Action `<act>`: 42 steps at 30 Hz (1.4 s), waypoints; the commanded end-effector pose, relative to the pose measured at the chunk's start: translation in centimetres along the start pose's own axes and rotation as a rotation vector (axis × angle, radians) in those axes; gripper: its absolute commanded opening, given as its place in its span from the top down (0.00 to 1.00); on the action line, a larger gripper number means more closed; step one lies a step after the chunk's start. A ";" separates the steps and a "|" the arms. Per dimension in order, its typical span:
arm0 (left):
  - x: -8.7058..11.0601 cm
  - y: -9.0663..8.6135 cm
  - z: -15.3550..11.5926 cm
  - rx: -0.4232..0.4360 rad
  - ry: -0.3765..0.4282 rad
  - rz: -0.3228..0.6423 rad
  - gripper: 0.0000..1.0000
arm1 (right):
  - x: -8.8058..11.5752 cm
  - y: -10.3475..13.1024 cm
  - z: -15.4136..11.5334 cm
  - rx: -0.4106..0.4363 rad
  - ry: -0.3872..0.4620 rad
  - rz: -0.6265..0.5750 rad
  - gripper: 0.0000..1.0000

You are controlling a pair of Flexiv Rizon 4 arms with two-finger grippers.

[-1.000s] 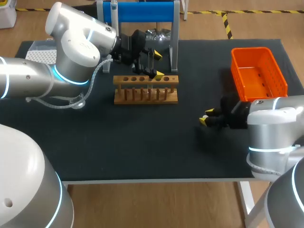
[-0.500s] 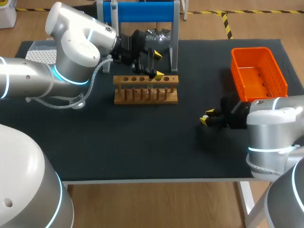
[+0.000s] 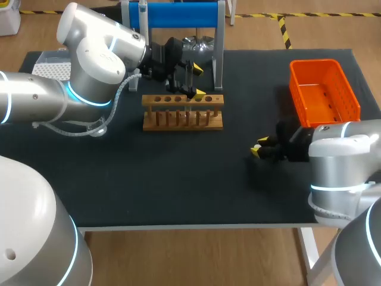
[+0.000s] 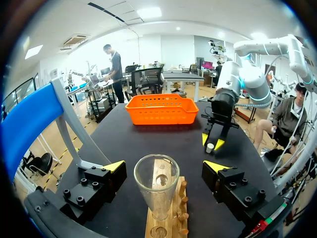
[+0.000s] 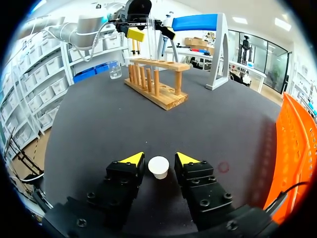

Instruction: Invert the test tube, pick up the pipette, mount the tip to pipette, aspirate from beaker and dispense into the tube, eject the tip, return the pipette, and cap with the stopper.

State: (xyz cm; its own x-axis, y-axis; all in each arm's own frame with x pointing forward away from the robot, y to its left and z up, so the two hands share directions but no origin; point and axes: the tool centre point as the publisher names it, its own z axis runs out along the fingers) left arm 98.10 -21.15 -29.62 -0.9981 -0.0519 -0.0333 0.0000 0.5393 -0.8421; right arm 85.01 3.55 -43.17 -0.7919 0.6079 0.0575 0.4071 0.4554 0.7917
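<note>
Left fingers [image 4: 114, 166]: spread open, one on each side of the test tube, not touching it.
Test tube [image 4: 156, 191]: upright on the wooden rack [image 3: 182, 111], upper middle of the head view.
Right fingers [image 5: 133, 159]: part open around the white stopper [image 5: 159, 167], lower right on the bench [image 3: 178, 179], well apart from the tube.
Nearer arm: left.

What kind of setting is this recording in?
Probably a mock chemistry bench for robot trials: wooden rack holding a glass test tube, blue pipette stand, white stopper between the right gripper's fingers.
</note>
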 end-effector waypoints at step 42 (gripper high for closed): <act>-0.1 0.0 0.0 -0.001 0.002 -0.001 0.00 | -0.7 6.4 -1.4 -0.048 0.040 -0.161 1.00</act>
State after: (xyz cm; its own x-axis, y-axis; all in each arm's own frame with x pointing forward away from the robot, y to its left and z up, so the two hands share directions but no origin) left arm 98.10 -21.15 -29.62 -0.9981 -0.0519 -0.0333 0.0001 0.5393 -0.8421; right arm 86.83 5.61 -38.61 -0.8502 0.5222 -0.0673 0.2465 0.5077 0.8255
